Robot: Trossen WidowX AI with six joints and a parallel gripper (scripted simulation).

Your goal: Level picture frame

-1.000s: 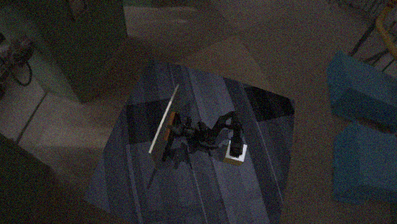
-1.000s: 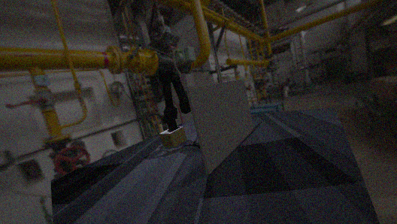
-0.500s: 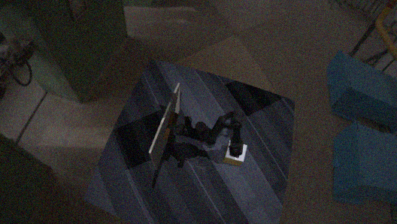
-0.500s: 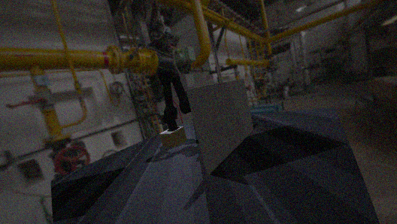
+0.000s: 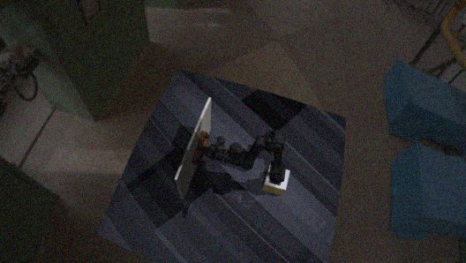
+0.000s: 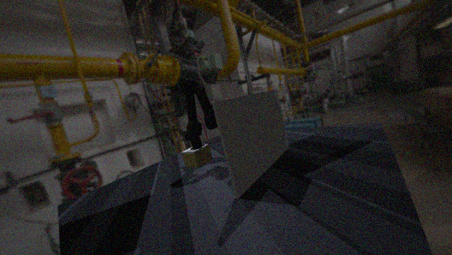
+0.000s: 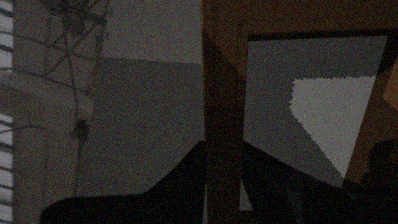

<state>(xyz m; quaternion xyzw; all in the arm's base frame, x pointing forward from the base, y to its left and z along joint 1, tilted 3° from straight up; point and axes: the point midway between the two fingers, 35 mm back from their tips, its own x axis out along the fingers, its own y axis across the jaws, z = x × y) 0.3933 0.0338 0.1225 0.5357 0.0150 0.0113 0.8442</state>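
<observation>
The picture frame point(image 5: 203, 139) point(image 7: 224, 85), orange-brown, is at the front face of the upright grey wall panel point(image 6: 252, 141) point(image 7: 150, 110). In the wrist view its side bar runs upright between the fingers, and its top bar looks nearly level, rising a little to the right. My gripper point(image 5: 201, 152) point(image 7: 219, 146) is shut on this side bar, with a dark finger on each side. Inside the frame a pale lit patch shows beside shadow. The screw and the notched strip are hidden. The exterior camera sees only the panel's back, so the frame's tilt on the wall cannot be judged there.
The arm's base stands on a yellow block with a white top point(image 5: 283, 178) point(image 6: 198, 158). The panel stands on a dark striped table top point(image 5: 282, 221) point(image 6: 334, 214). Blue box-like shapes point(image 5: 432, 190) lie beyond the table at the right of the top view.
</observation>
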